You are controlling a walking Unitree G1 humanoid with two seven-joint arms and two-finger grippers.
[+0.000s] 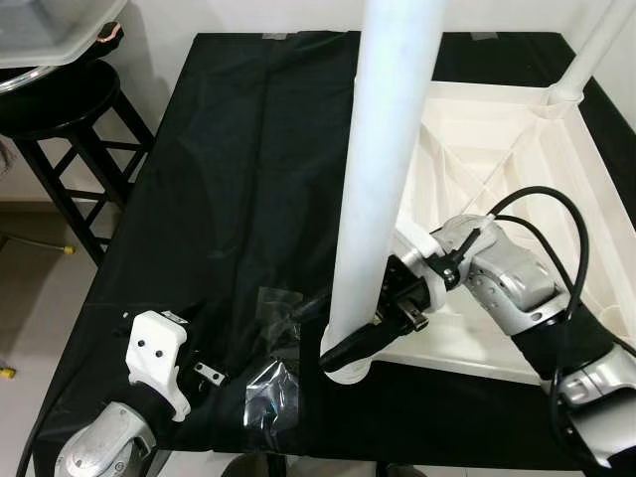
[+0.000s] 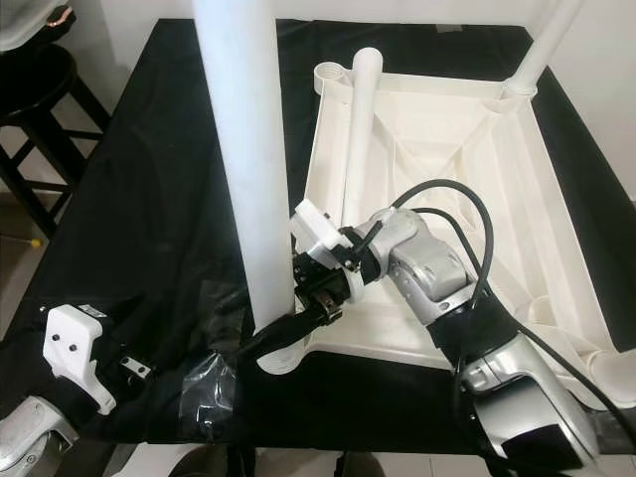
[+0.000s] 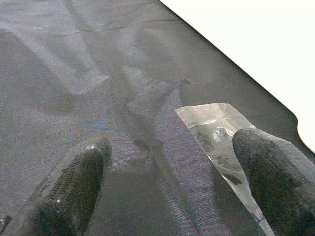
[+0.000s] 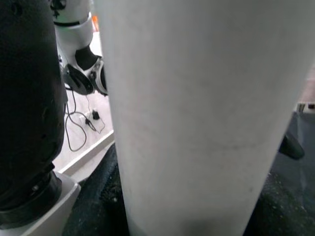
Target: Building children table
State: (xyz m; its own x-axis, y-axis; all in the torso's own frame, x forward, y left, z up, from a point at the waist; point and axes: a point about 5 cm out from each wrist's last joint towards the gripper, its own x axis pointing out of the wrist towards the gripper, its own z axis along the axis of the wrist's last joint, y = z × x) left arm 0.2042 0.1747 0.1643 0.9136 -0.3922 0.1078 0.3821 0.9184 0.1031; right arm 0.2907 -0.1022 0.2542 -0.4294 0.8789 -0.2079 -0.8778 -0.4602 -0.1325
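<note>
A black cloth-covered table (image 1: 238, 149) is being viewed from above, and on its right half an upturned white plastic children's tabletop (image 2: 467, 129) with moulded ribs is resting, its underside facing up. A tall white plastic tube leg (image 1: 383, 149) is being held upright at the tabletop's near left corner, its lower end being seated in the round white corner socket (image 1: 348, 373). The leg is being gripped near its base by the right gripper (image 2: 288, 333), whose black fingers (image 4: 24, 98) are being pressed closed around the tube (one finger is seen against the tube wall in the right wrist view). A second white leg (image 2: 358, 119) is lying along the left side of the tabletop, and a third white leg (image 1: 591, 55) is rising from its far right corner.

Near the front left corner of the table, the left gripper (image 3: 172, 182) is being kept low over the cloth with its fingers (image 3: 74, 182) spread wide and nothing between them. A crumpled clear plastic wrapper (image 1: 273, 383) is lying on the cloth near the front edge, just beside that gripper.

A black wooden stool (image 1: 60, 109) is standing off the table's left edge, with a translucent plastic bin (image 1: 50, 30) resting on it.
</note>
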